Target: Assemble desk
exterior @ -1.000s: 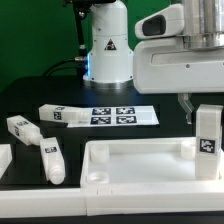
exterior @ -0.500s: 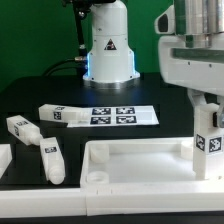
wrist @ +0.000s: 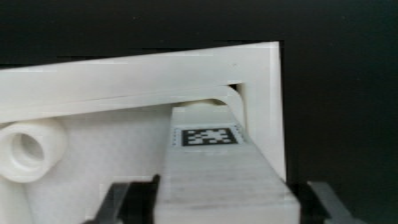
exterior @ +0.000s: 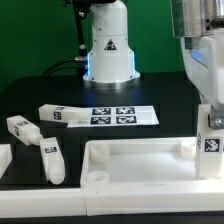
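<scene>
Leg [exterior: 211, 143] stands upright with its long axis vertical. It hangs directly below the claw [wrist: 221, 205], which is clamped on its sides. The lower end points down into the corner of the panel [exterior: 135, 151] on the exterior view's right. The panel lies flat on the bench [exterior: 30, 95]. Seating unclear, probably partial.

The middle of the panel [exterior: 140, 168] lies open; loose legs [exterior: 52, 158] clutter the exterior view's left.

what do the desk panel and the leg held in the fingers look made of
Desk panel: probably white moulded plastic, smooth, faintly glossy; rounded rim edges and a moulded round socket suggest it. Held leg: seemingly the same white plastic, matt; its black-and-white tag looks printed or stuck on, cannot tell which.
</scene>
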{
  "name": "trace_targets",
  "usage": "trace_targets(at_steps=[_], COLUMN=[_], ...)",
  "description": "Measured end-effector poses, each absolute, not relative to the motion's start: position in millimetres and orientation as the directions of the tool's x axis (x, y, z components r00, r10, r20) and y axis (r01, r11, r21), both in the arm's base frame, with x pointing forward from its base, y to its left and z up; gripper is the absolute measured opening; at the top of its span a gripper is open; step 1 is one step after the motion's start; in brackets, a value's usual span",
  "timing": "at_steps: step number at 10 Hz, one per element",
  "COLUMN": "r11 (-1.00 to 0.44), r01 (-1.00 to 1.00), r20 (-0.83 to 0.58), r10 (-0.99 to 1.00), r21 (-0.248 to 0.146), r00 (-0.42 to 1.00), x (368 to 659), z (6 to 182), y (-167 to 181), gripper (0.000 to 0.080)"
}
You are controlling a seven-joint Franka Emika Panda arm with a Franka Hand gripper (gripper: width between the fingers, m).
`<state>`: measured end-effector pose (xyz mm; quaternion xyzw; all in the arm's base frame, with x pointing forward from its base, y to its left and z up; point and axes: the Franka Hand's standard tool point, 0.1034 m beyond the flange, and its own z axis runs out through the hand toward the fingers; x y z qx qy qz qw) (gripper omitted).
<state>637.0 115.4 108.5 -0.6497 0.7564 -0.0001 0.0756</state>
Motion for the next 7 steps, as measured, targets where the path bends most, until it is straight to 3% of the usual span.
trace_targets(at_steps=[3, 6, 7], r11=[0.384, 0.364, 0.362], r01=[-0.918, -0.926, -0.927], r20=[-0.142, -0.139, -0.139], r10=[-0.919, -0.927, -0.927], r21=[-0.097, -0.099, -0.099], r00=[-0.369, -0.35, -0.347], x=[641.5, 641.1, 641.1], z=[109.4, 108.8, 108.8], y=[112.1, 112.6, 112.7], gripper=[0.0291, 0.0311, 0.0488])
